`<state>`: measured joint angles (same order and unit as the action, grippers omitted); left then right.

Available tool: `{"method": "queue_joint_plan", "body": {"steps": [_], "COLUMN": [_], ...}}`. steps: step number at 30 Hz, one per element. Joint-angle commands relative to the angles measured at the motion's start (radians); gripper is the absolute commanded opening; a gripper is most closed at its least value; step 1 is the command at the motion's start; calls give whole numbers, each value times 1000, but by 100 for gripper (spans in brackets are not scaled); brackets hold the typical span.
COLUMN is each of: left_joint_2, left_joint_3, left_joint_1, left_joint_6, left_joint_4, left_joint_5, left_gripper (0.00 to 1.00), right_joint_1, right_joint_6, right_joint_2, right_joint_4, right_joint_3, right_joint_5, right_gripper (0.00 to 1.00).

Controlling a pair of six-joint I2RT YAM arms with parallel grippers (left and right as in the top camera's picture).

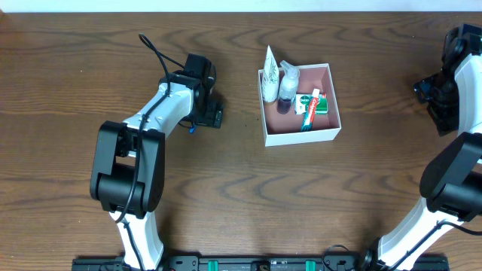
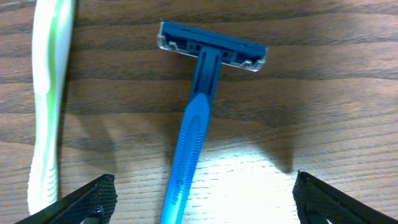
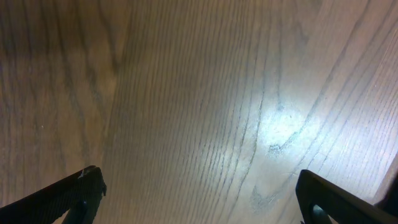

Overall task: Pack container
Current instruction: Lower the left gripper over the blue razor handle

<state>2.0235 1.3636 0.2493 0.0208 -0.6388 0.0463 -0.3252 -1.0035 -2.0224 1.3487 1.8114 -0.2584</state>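
Observation:
The container point(image 1: 325, 132), a square white box with a pink inside, sits at the table's upper middle. It holds a white tube point(image 1: 269, 74), a small clear bottle point(image 1: 288, 84), a green-and-white soap packet point(image 1: 319, 103) and a red-and-white toothpaste tube point(image 1: 310, 111). My left gripper point(image 1: 205, 113) is down at the table top left of the box, open. In the left wrist view a blue razor point(image 2: 194, 118) lies between its open fingers point(image 2: 202, 199), with a green-and-white toothbrush point(image 2: 48, 99) to the left. My right gripper point(image 1: 433, 94) is open and empty over bare wood point(image 3: 199, 112) at the far right.
The brown wooden table point(image 1: 241, 196) stretches around the box. The left arm point(image 1: 143, 128) reaches across the left side. The right arm point(image 1: 459, 135) stands along the right edge.

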Motion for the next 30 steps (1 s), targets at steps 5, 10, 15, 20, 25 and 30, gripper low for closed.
{"method": "queue_joint_plan", "body": {"steps": [5, 10, 15, 20, 25, 30], "left_joint_2": [16, 16, 22, 46, 58, 58], "left_joint_3": [-18, -18, -18, -18, -18, -18], "left_joint_1": [-4, -4, -4, -4, -4, -4], "left_joint_6": [-9, -9, -9, -10, -10, -10], "left_joint_4": [-3, -3, -3, 0, 13, 27], "left_joint_5": [22, 22, 22, 21, 21, 21], "left_gripper": [91, 91, 91, 90, 90, 90], "right_joint_1": [-2, -2, -2, -2, -2, -2], "right_joint_6": [-13, -13, -13, -13, -13, -13], "right_joint_2": [-5, -5, -5, -5, -5, -5], "right_joint_4": [2, 2, 2, 2, 2, 2], "right_joint_3": [5, 5, 5, 5, 5, 5], "right_joint_5": [-14, -14, -14, -14, -14, -14], "right_gripper": [99, 99, 99, 99, 99, 99]}}
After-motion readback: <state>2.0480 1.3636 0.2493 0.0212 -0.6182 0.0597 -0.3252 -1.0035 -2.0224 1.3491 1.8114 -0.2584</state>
